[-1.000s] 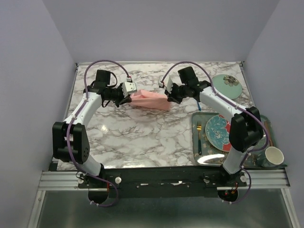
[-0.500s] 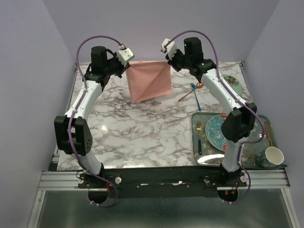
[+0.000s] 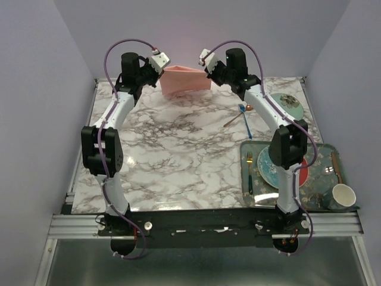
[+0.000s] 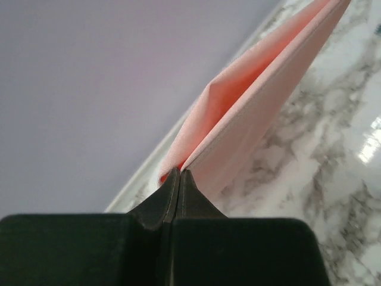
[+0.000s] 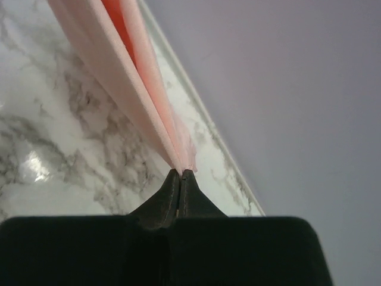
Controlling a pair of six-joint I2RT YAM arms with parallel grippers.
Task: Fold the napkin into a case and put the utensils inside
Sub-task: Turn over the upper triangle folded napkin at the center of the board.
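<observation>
The salmon-pink napkin (image 3: 185, 80) hangs stretched between my two grippers, high over the far edge of the table. My left gripper (image 3: 162, 67) is shut on its left corner, and the cloth (image 4: 250, 107) runs away from the closed tips. My right gripper (image 3: 205, 65) is shut on its right corner, where the doubled layers (image 5: 128, 89) fan out from the tips. The copper-gold spoon (image 3: 238, 115) and the small dark blue fork (image 3: 244, 119) lie crossed on the marble at the right. No folded case shows.
A dark tray (image 3: 253, 199) at the near right holds a patterned plate (image 3: 268, 167), a gold-headed fork with a teal handle (image 3: 249, 173) and a cup (image 3: 343, 195). A pale green plate (image 3: 286, 104) sits at the far right. The back wall is close behind the napkin.
Both arms have risen and moved back toward the wall with the napkin. It went from a bunched strip above the table to a hanging diamond, and is now a shorter spread held high at the far edge.
</observation>
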